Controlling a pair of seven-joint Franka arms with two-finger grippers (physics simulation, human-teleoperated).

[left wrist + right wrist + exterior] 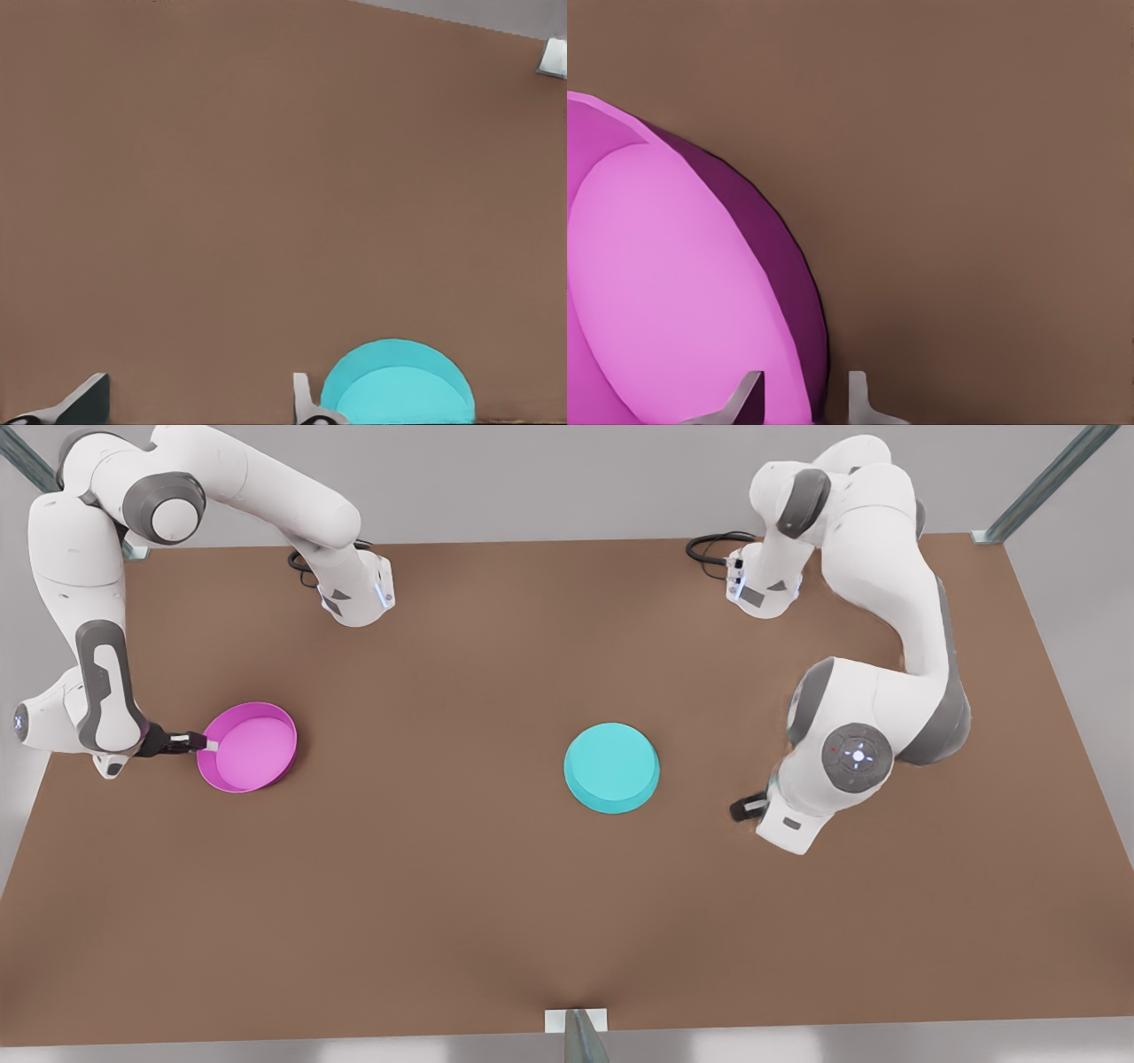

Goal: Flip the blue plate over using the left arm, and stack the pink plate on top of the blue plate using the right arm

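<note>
Brown table [496,921], blue plate [611,767] upside-down on it, pink plate [248,746] maybe tilted

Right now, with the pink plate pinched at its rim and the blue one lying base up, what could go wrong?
1. The right gripper holds the pink plate only at its rim, tilted; it may slip or swing during the carry.
2. The blue plate lies loose and base up on the table; a hard landing could push it aside.
3. The left gripper, open, waits close beside the blue plate, so the arms could crowd each other.
</note>
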